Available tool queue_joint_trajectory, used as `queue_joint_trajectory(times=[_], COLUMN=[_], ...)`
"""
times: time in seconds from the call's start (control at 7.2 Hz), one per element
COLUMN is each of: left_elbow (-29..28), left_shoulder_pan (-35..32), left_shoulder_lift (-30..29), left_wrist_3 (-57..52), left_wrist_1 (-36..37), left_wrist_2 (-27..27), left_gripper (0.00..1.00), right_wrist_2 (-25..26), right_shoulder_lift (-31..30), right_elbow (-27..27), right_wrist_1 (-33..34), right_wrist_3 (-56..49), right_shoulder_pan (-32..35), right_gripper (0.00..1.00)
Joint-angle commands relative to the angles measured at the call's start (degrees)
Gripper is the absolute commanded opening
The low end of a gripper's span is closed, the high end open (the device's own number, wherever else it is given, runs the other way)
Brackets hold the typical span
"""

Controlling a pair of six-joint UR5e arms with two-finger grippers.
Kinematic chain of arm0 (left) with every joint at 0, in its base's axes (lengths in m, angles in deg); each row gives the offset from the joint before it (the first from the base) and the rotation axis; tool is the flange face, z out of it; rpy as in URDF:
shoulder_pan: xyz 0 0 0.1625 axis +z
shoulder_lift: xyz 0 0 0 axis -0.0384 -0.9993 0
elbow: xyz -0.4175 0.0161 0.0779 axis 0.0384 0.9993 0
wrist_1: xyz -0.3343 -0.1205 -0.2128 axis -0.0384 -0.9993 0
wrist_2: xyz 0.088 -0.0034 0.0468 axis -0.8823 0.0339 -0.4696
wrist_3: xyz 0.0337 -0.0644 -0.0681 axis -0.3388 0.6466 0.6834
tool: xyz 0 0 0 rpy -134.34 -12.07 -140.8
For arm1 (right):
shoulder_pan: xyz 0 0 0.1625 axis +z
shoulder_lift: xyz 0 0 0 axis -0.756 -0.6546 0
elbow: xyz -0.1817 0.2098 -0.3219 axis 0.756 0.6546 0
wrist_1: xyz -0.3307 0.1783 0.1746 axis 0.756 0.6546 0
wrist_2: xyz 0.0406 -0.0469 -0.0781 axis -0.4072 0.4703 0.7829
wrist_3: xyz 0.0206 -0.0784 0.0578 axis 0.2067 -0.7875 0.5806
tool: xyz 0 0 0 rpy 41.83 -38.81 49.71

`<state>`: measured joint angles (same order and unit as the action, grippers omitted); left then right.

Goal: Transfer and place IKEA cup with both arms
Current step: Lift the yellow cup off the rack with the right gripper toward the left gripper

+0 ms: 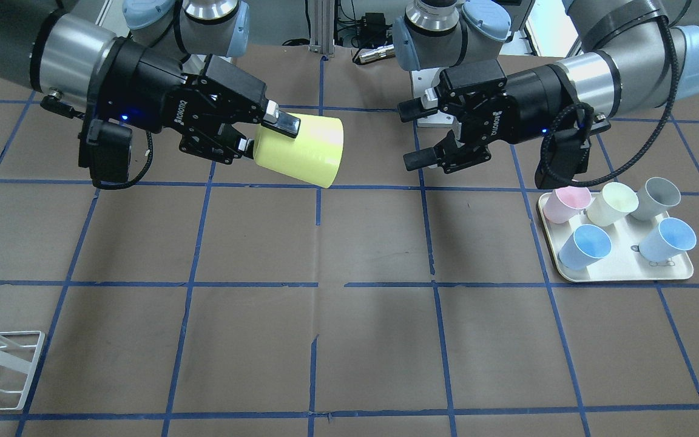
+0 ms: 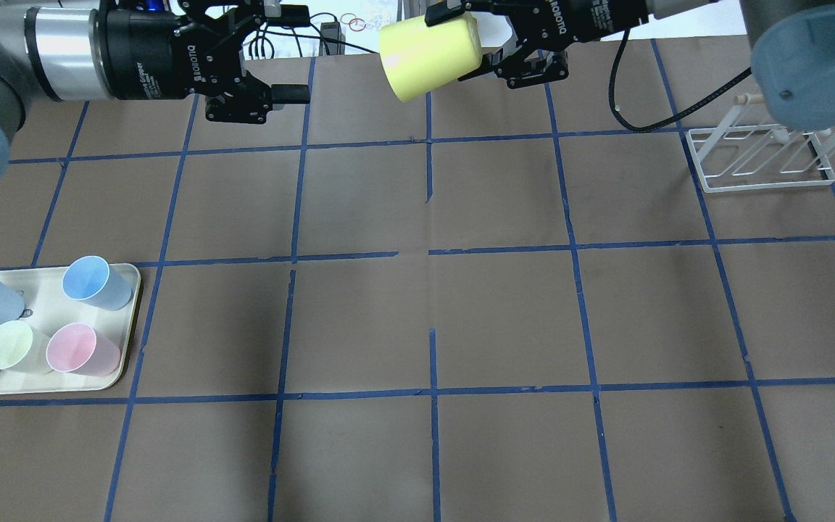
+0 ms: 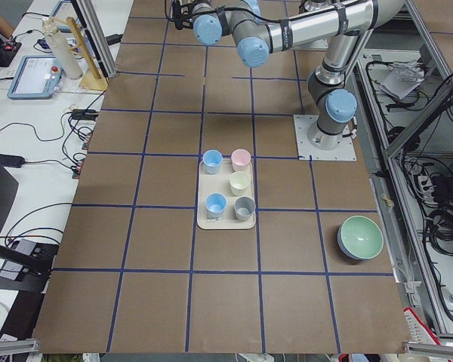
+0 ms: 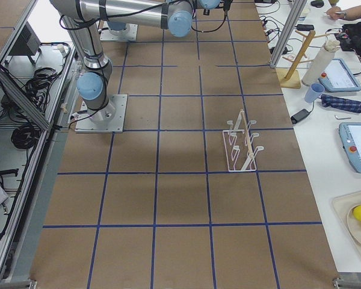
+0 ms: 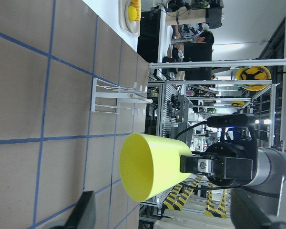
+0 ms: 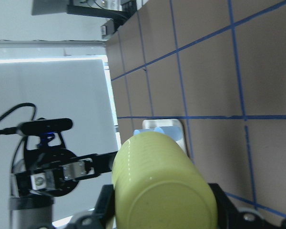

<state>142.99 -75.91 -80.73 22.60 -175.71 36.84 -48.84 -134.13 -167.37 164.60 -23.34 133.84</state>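
Right end effector [image 1: 264, 136] clenched on the IKEA cup [image 1: 304, 152], fingers pinching it at the narrow base end; cup held sideways in the air above the worktop [image 1: 374, 243], well out from the robot's side of it, its shadow on the brown paper below; open mouth points across at the left end effector [image 1: 410, 135].

Left end effector released, jaws spread wide, level with the cup and facing it; clear gap between its fingertips and the cup rim, no contact. In the left wrist view the cup's mouth [image 5: 150, 167] faces the camera, with the right end effector behind it; the right wrist view shows the cup's base and side wall [image 6: 162, 181] close up between the fingers.

Cream tray [image 1: 622, 276] on the worktop on the robot's left side, below the left arm; 5 cups upright on it: pink cup [image 1: 565, 203], pale cream-yellow cup [image 1: 613, 203], grey cup [image 1: 656, 197], and 2 light blue cups [image 1: 586, 246] [image 1: 668, 238].

White wire rack [image 2: 758, 159] on the robot's right side, well apart from the tray; green bowl [image 3: 360, 237] near the tray at the left end of the worktop.
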Motion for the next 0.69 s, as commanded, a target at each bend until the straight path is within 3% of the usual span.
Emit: queue_joint_trajectory(times=[0.0,0.14,0.28,0.56], left_elbow=[0.1,-0.3,-0.7,-0.7], left_shoulder_pan=[-1.5,-1.6,-1.7,-2.6], left_shoulder_lift=[0.0,0.2,0.2,-0.5], left_wrist_3=[0.1,0.1,0.2,1.4], left_wrist_1=[0.0,0.1,0.2,4.1], left_wrist_2=[3.0,3.2,6.1,7.1], left_gripper=[1.00,1.00,1.00,1.00], right_wrist_2=[-16.3,-18.9,-19.0,-17.9], right_shoulder_lift=[0.3,0.3,0.3,0.2], right_elbow=[-4.8,-7.9,-9.1,-9.1], right_wrist_1=[-3.3,-2.7,-2.5,-2.6], right_wrist_3=[0.5,-0.2,-0.3,-1.0], right_shoulder_pan=[-4.6,-4.7,-4.3,-2.0], right_gripper=[0.00,0.00,0.00,0.00])
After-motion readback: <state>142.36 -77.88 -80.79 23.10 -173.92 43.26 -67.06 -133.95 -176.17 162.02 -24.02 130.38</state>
